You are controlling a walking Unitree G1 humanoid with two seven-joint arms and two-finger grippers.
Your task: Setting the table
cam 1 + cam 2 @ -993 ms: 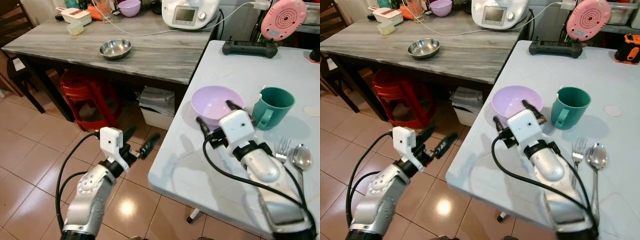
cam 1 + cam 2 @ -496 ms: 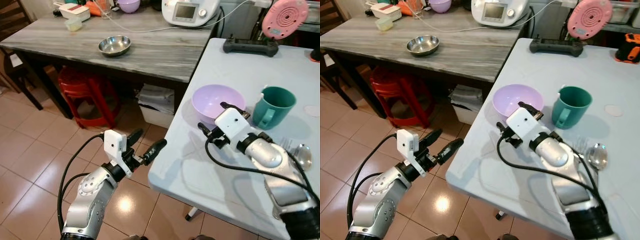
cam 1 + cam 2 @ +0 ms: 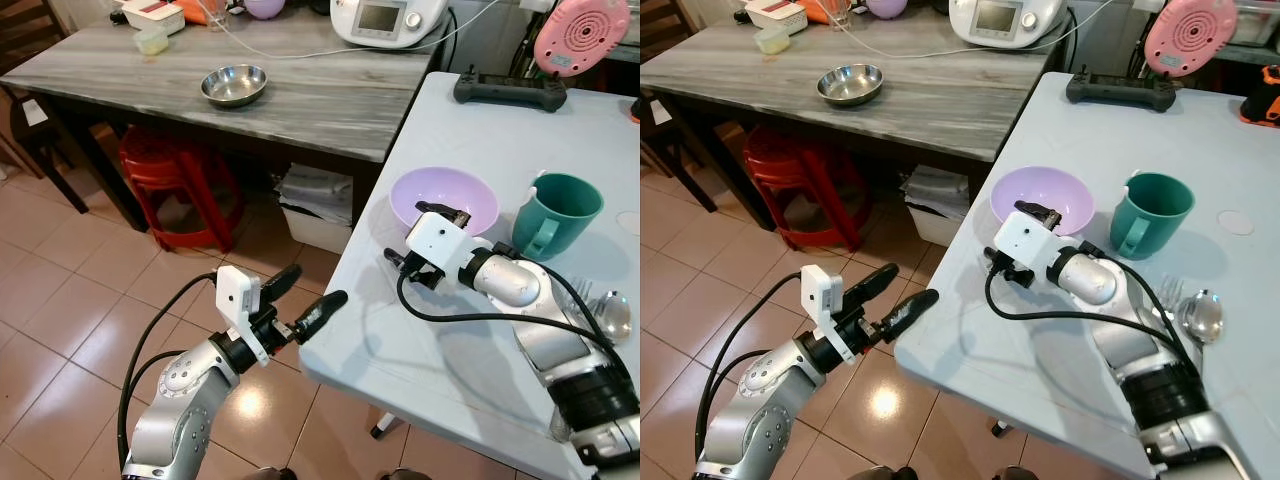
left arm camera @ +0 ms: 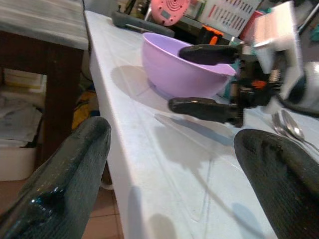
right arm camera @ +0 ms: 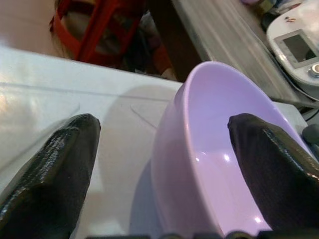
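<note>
Right gripper (image 3: pixel 432 238) straddling a purple bowl (image 3: pixel 444 200) on a white surface (image 3: pixel 480 360).
Its fingers are spread, one inside the rim, one outside. A green mug (image 3: pixel 558 215) stands just beyond. Left gripper (image 3: pixel 300 300) spread wide, beside the surface's edge.

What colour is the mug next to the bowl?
The mug is teal green, with a handle of the same colour; it shows best in the right eye view.

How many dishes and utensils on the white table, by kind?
Bowl: 1
Mug: 1
Fork: 1
Spoon: 1
Total: 4
</note>
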